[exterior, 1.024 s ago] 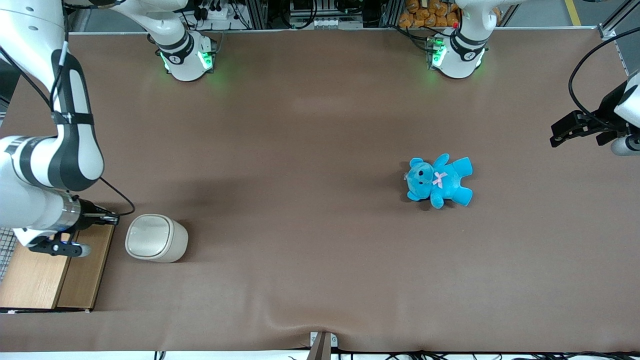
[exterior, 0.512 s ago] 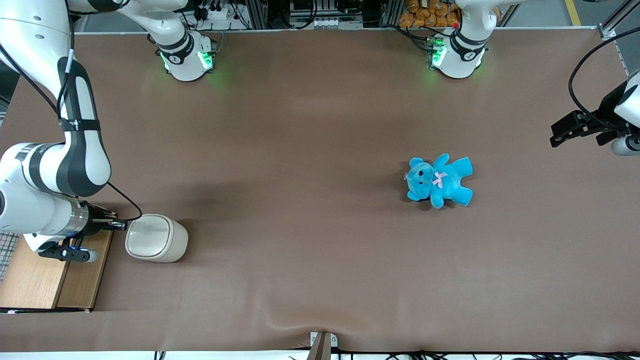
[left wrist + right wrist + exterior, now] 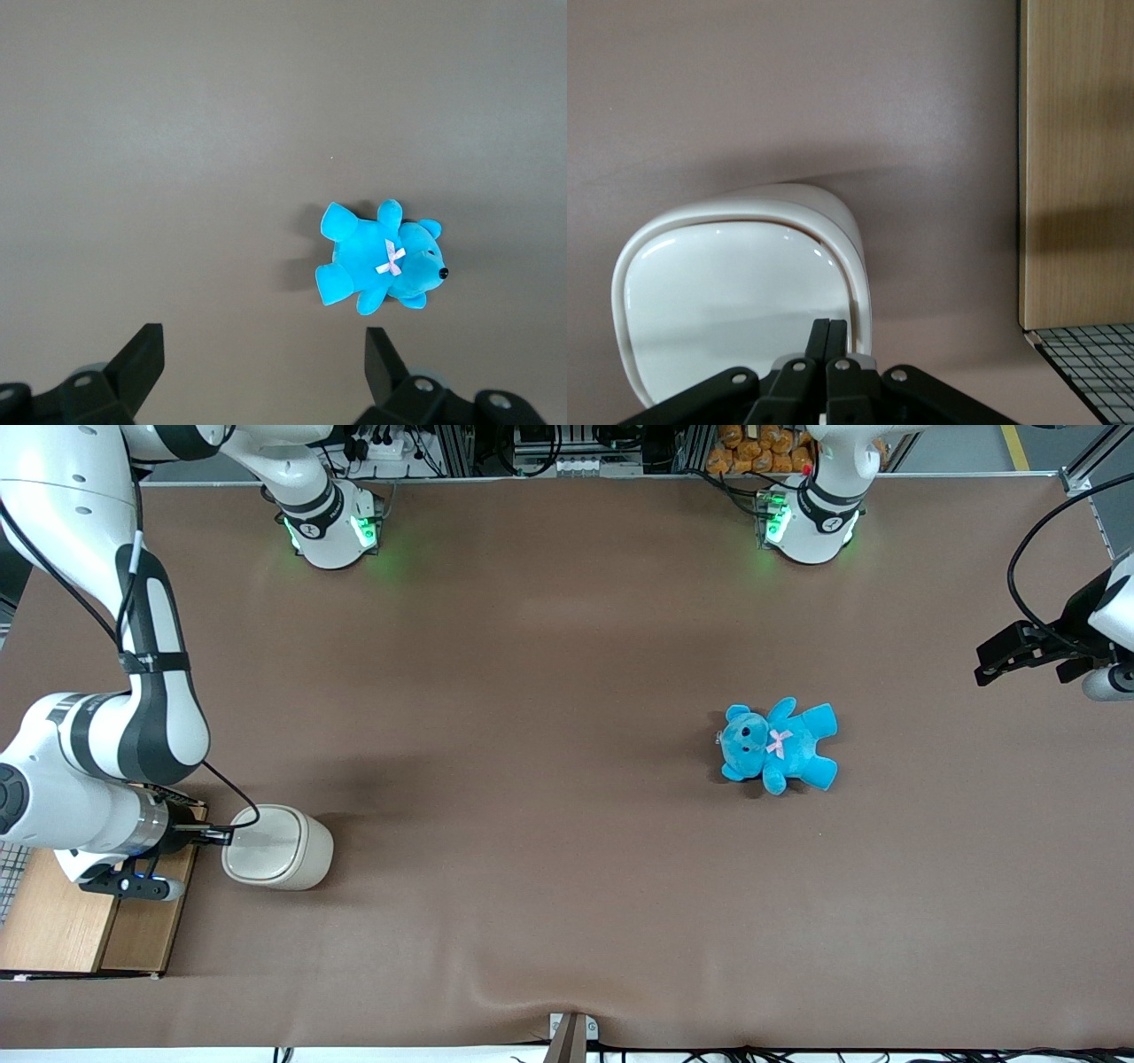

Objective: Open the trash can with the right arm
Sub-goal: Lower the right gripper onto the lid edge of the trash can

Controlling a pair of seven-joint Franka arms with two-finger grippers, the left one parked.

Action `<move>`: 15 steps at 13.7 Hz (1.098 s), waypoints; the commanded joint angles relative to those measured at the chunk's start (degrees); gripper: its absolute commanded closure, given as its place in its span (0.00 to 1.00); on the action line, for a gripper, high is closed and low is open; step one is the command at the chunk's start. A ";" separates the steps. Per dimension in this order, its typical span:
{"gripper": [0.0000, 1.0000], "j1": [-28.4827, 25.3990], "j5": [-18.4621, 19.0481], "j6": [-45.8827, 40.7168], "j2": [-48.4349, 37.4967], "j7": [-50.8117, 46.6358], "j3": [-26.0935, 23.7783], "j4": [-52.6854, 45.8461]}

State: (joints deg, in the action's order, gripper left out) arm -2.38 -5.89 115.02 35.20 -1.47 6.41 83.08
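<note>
Your gripper (image 3: 221, 835) sits over the edge of the trash can (image 3: 277, 848) lid (image 3: 740, 297), on the side toward the wooden-topped box (image 3: 84, 912). In the right wrist view the two black fingers (image 3: 829, 341) are pressed together, tip against tip, with nothing between them, and they point down onto the pale lid just inside its rim. That reads as a poke, not a grasp: you hold the fingers as one narrow probe, likely because this lid opens by pressing on it or by tipping one edge.

The trash can stands upright on the brown table (image 3: 549, 691) at the working arm's end, just beside the box and apart from it. The lid lies flat and flush within the rim, so it is not yet open. You cannot tell from these views whether the tips already touch the plastic.

The right arm (image 3: 106, 726) reaches straight down from above the can's edge, which keeps the wrist clear of the can's body.

The blue plush bear (image 3: 777, 744) lies well apart, toward the parked arm's end, out of the way.

Risk, as a judgement: the can is light, so an off-centre press may tip or slide it.
</note>
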 commanded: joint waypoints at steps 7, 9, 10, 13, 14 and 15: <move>1.00 -0.08 -1.67 3.19 1.80 -0.47 -0.08 -0.82; 1.00 -0.17 -1.67 3.28 2.15 -0.46 -0.08 -0.82; 1.00 -0.17 -1.67 3.72 2.33 -0.46 -0.08 -0.82; 1.00 -0.17 -1.58 6.17 2.33 -0.38 -0.08 0.93; 1.00 -0.17 -1.67 6.62 2.33 -0.38 -0.08 1.29; 1.00 -0.17 -1.67 6.62 2.33 -0.38 -0.08 1.20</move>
State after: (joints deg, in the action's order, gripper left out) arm -2.45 -6.68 119.26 36.39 -1.49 6.37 83.43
